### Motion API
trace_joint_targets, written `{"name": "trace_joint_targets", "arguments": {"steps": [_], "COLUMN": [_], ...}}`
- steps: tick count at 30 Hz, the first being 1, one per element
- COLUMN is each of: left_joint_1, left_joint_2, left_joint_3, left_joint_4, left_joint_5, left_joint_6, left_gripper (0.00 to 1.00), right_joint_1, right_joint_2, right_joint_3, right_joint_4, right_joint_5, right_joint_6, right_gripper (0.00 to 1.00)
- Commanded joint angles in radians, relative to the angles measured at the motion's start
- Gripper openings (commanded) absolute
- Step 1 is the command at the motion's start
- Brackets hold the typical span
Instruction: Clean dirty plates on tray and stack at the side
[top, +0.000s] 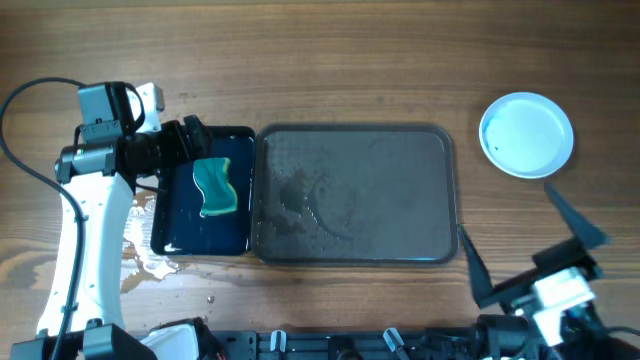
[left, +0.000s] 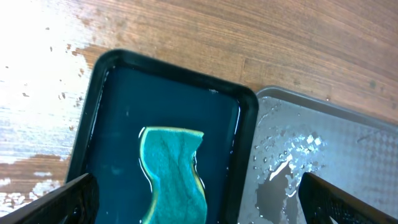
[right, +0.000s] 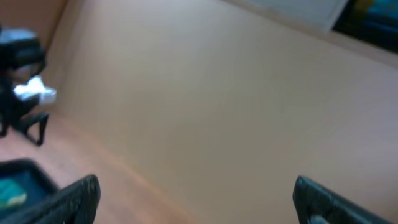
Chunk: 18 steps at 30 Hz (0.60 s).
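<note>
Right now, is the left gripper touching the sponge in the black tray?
Apart. In the left wrist view the left gripper has its jaws open, wide of the sponge on both sides, with bare black tray between.

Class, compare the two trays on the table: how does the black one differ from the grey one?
The black tray is smaller; the grey tray is larger. The black tray holds water and a green sponge; the grey tray holds only droplets. Both are rectangular with rounded corners.

This looks like a robotics lab to me: a wood-grain worktop (top: 340, 60), my cabled arm (top: 85, 215) mounted at its edge.
</note>
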Motion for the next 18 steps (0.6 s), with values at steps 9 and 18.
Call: {"name": "trace_joint_targets", "arguments": {"steps": [9,18], "left_joint_1": [-0.007,-0.007], "left_joint_2": [0.003,0.003], "left_joint_3": [-0.001,-0.001], "left_joint_4": [0.003,0.003], "left_joint_5": [0.015,0.015], "left_joint_6": [0.023,0.023], "left_gripper": [1.00,1.00], "right_joint_1": [0.124,0.068], "right_joint_2": [-0.138,-0.139], "right_joint_3": [-0.457,-0.475], "right_joint_4": [0.451,0.135], "right_joint_5": [0.172,0.418], "right_joint_6": [0.224,0.519], "right_gripper": [1.00,1.00]}}
